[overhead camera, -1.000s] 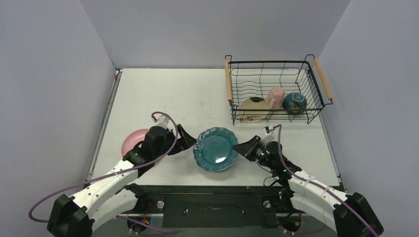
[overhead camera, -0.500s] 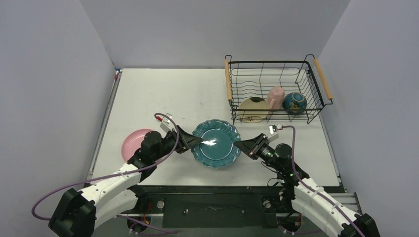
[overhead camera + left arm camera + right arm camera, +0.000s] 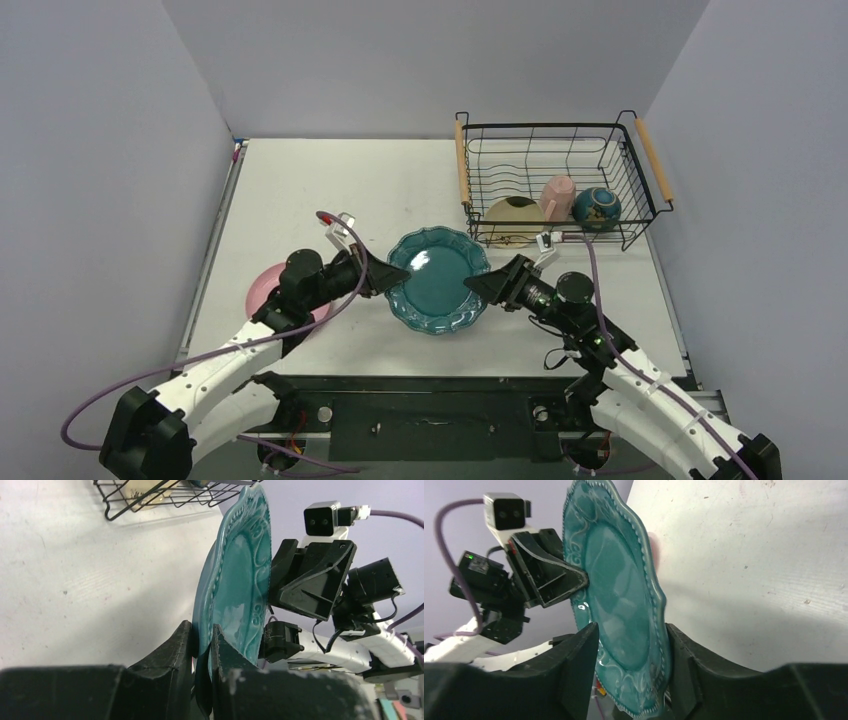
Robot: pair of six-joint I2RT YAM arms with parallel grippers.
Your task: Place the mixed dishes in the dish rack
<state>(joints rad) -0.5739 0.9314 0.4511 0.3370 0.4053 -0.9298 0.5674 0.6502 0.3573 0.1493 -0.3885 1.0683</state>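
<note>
The teal scalloped plate point(image 3: 437, 280) is held tilted up off the table between both arms. My left gripper point(image 3: 395, 275) is shut on its left rim, and in the left wrist view the fingers point(image 3: 182, 640) pinch the plate point(image 3: 240, 570) edge. My right gripper point(image 3: 478, 287) is open, its jaws straddling the right rim of the plate point(image 3: 619, 595) on either side. The pink round plate point(image 3: 268, 290) lies flat under my left arm. The dish rack point(image 3: 462, 160) at back right holds the cream dish point(image 3: 515, 220), the pink cup point(image 3: 558, 195) and the dark-teal bowl point(image 3: 597, 208).
Grey walls close in the white table on three sides. The rack's front wires point(image 3: 150, 497) sit just beyond the raised plate. A dark gap runs along the table's near edge by the arm bases.
The teal plate has risen from flat to tilted and shifted slightly toward the rack. My left gripper closed on its left rim. My right gripper's jaws opened from their grip on the right rim.
</note>
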